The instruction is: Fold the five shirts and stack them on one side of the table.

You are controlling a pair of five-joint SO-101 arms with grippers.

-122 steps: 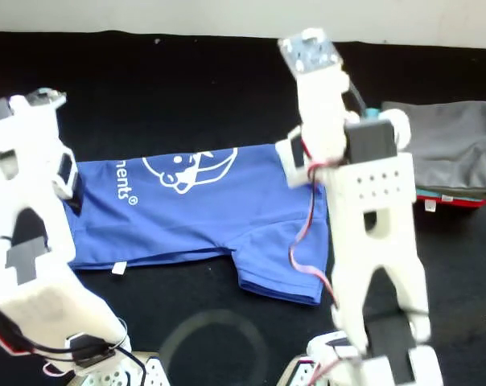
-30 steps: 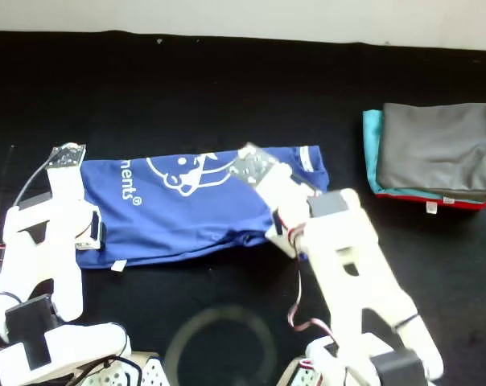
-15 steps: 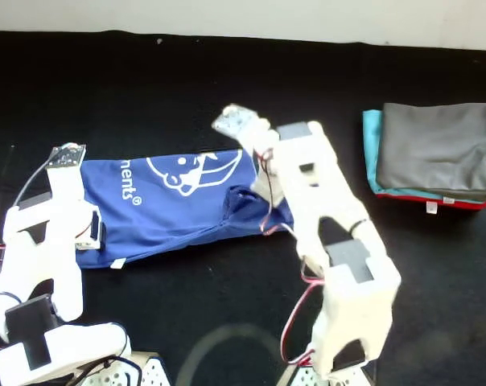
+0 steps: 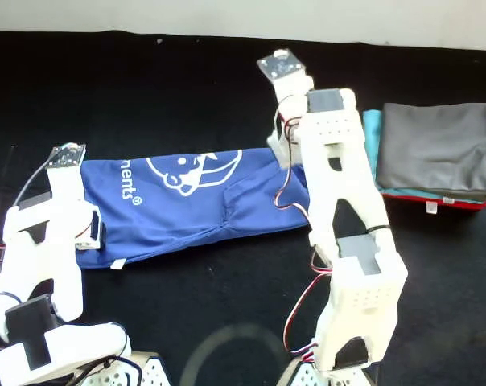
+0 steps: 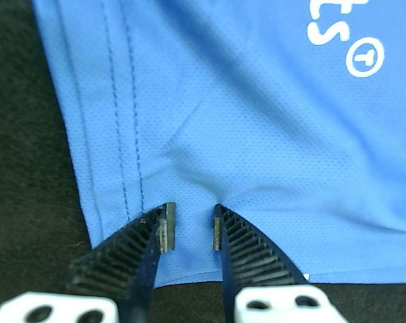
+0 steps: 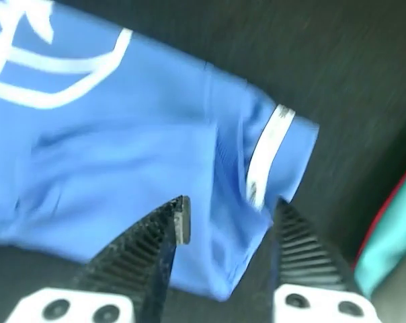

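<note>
Surface (image 4: 187,96): black.
Blue shirt (image 4: 179,209): folded narrow, flat, left of centre.
Folded stack (image 4: 440,153): grey topmost, at right edge.
Right tool (image 6: 231,210): released, spread wide above shirt's collar end.
Left tool (image 5: 191,225): slightly parted, tips on hem end.

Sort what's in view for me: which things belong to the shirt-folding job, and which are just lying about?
Job:
- blue shirt, partly folded
- stack of folded shirts, grey on top
- left gripper, open over the blue shirt's hem
- right gripper, open over its other end

Just there:
- black table
- white wall behind it
</note>
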